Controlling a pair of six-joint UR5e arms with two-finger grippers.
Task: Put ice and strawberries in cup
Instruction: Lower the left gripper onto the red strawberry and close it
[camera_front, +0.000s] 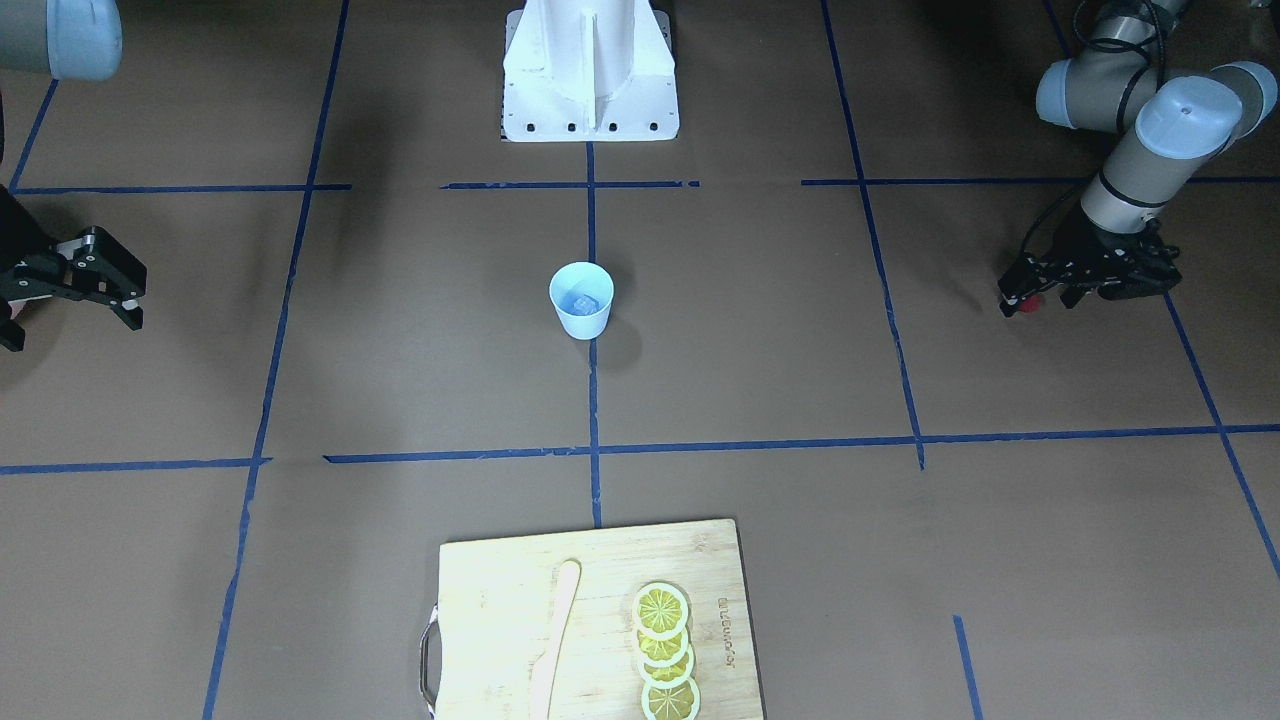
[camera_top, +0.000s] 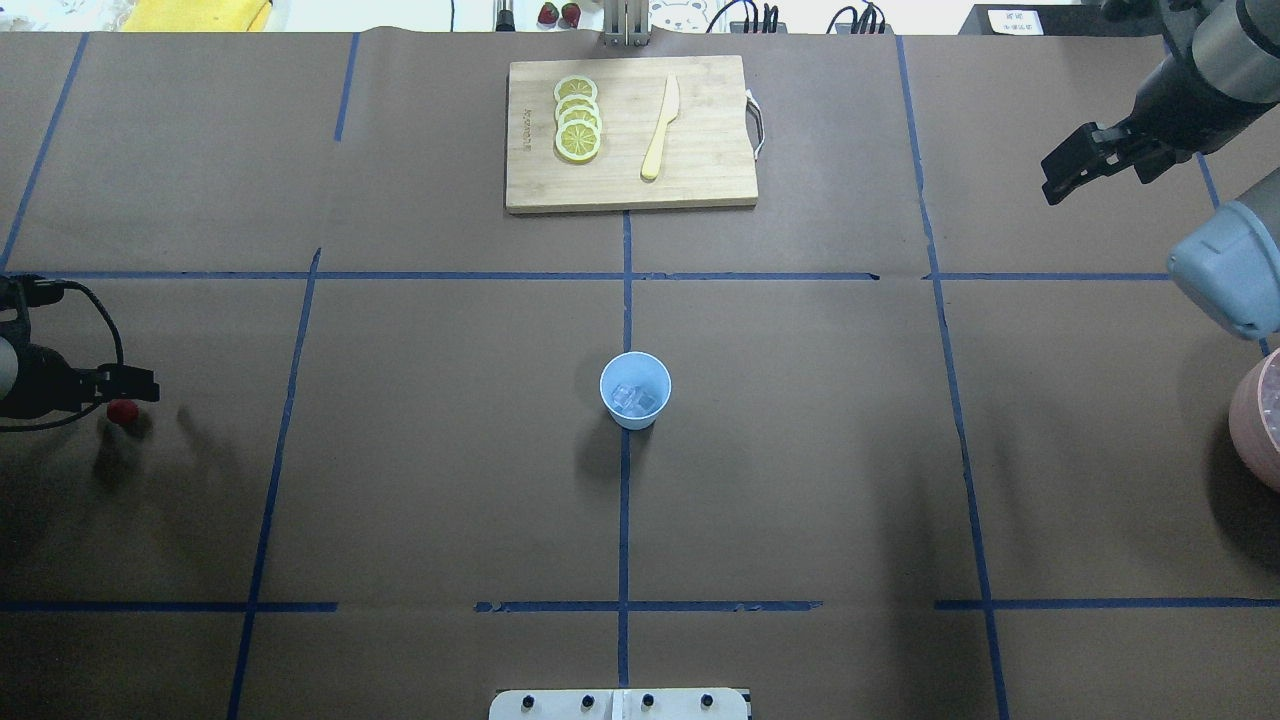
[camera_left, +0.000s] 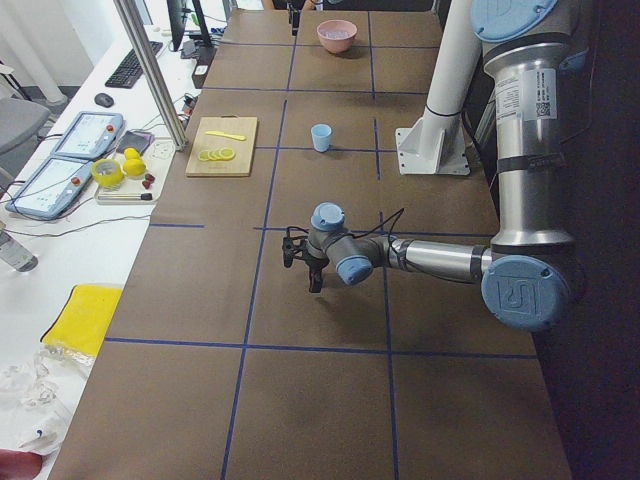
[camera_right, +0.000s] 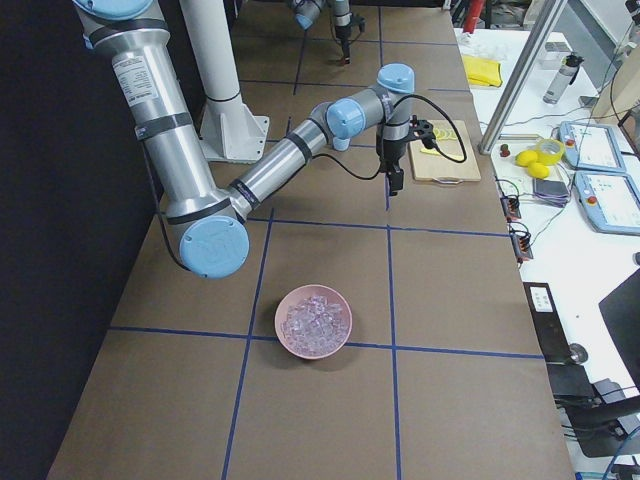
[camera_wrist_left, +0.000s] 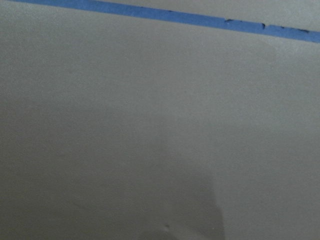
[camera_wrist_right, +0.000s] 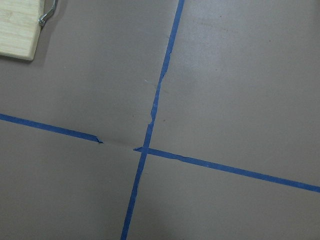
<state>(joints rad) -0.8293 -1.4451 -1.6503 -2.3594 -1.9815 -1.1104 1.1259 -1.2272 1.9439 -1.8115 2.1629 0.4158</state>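
In the overhead view the light-blue cup (camera_top: 634, 421) stands upright at the middle of the frame, on the blue tape line that runs up the brown table (camera_top: 800, 450), with a few clear ice cubes (camera_top: 636, 398) lying in its bottom. The strawberry (camera_top: 122, 411) is at the far left edge of that frame, well apart from the cup, right at the tips of the left gripper (camera_front: 1030, 297). In the front-facing view, the fingers stand apart near the red berry at the right edge of the frame. The right gripper (camera_front: 72, 318), at the left edge of the front-facing frame, has its jaws spread wide and holds nothing. A pink bowl (camera_right: 313, 349) heaped with more ice sits at the lower middle of the right side view. At the top centre of the overhead frame a wooden cutting board (camera_top: 700, 185) carries a row of overlapping lemon slices (camera_top: 578, 120) and a pale wooden knife (camera_top: 660, 128).
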